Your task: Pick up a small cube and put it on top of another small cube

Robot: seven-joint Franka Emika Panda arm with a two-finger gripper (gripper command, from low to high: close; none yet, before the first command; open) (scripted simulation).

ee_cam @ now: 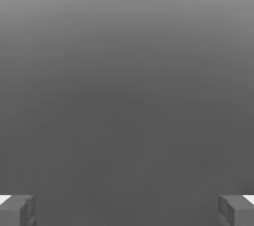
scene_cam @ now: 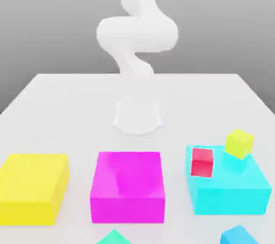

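Observation:
A small red cube (scene_cam: 202, 162) and a small yellow-green cube (scene_cam: 239, 143) both rest on top of the large cyan block (scene_cam: 231, 192) at the exterior view's right. The red one sits near that block's left side, the yellow-green one at its far right corner, tilted. My gripper (ee_cam: 127, 211) is open in the hand view: its two grey fingertips (ee_cam: 17, 210) stand far apart with nothing between them, facing plain grey background. The white arm (scene_cam: 137, 34) rises from its base (scene_cam: 137, 117) at the table's middle and leaves the picture upward.
A large yellow block (scene_cam: 33, 186) stands at the exterior view's left and a large magenta block (scene_cam: 128, 184) in the middle. At the near edge a green cube (scene_cam: 114, 237) and a blue cube (scene_cam: 240, 235) are partly cut off. The white table (scene_cam: 64, 109) spreads around the base.

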